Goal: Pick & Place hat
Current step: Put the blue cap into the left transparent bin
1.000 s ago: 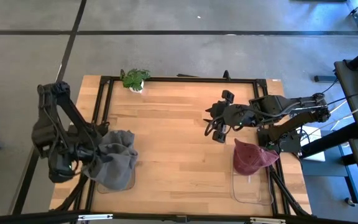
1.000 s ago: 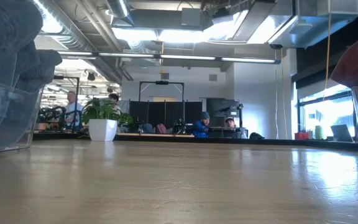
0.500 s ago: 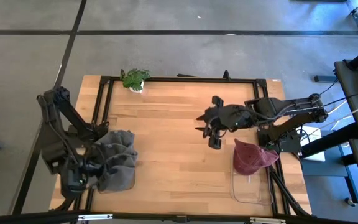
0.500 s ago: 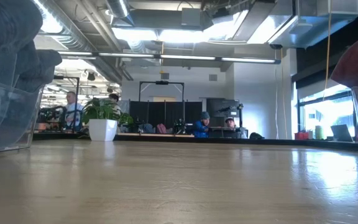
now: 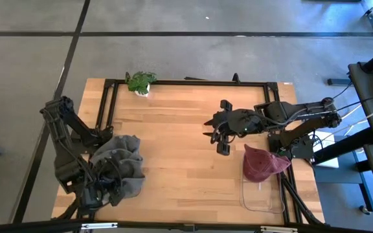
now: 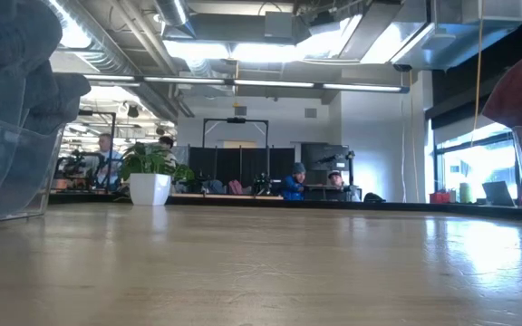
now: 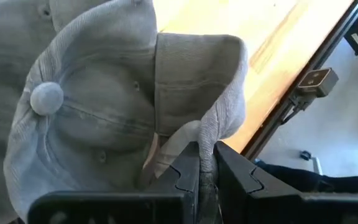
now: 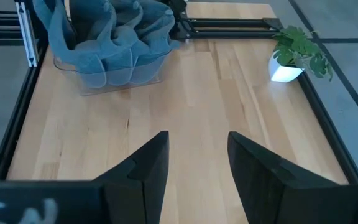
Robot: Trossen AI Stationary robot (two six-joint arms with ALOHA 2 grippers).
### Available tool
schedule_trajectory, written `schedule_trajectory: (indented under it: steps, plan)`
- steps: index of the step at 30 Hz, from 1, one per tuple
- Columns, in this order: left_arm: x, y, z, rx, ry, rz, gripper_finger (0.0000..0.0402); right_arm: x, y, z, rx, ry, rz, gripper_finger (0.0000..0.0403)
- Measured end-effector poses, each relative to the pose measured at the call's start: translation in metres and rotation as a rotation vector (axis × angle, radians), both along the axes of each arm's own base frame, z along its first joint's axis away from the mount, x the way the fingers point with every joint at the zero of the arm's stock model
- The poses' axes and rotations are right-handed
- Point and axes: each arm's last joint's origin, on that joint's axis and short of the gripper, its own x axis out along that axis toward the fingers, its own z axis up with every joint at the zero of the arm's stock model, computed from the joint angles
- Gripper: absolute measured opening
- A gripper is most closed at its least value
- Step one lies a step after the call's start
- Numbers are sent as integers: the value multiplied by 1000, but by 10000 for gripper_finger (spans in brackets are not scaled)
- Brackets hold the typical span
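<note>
1. Gripping a fold of the grey hat [image 7: 117, 118], the left gripper [image 7: 205, 163] has its jaws clenched on a narrow edge of fabric, over the clear bin [image 5: 123, 191] at the table's [image 5: 186, 129] front left corner.
2. Risk, judged: the pinch takes only a thin fold near the rim, so the fabric may slip free if the arm lifts or swings quickly, dropping the hat short of its goal.
3. Risk, judged: the grey hats lie heaped and interleaved, so lifting one may drag another over the bin wall or tip the light bin.
4. Left container: the clear bin holds a pile of grey hats [image 8: 107, 31] that rises above its rim, as the right wrist view and the low view show; the exact count cannot be told.
5. Right container: a second clear bin [image 5: 262, 194] at the front right corner carries a red hat [image 5: 261, 163], which sits high and overhangs its rim.
6. Right gripper [image 5: 221, 138]: it hovers above bare table near the centre right, jaws released and holding nothing.
7. Bystander object: a potted plant [image 5: 140, 82] stands at the table's far edge, well apart from both bins.
</note>
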Motion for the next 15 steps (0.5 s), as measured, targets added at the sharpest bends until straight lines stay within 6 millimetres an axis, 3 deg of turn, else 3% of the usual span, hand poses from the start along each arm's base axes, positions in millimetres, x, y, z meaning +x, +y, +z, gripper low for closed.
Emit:
schedule_trajectory:
  steps: [5,8,15]
  plan:
    - [-1,0,-1,12,18,-20,26,0,0,0,0,1,1,165]
    - [-5,4,-12,50,94,-16,27,0,0,0,-1,2,0,165]
    - [-13,17,-16,179,190,-31,55,0,0,0,-4,3,2,165]
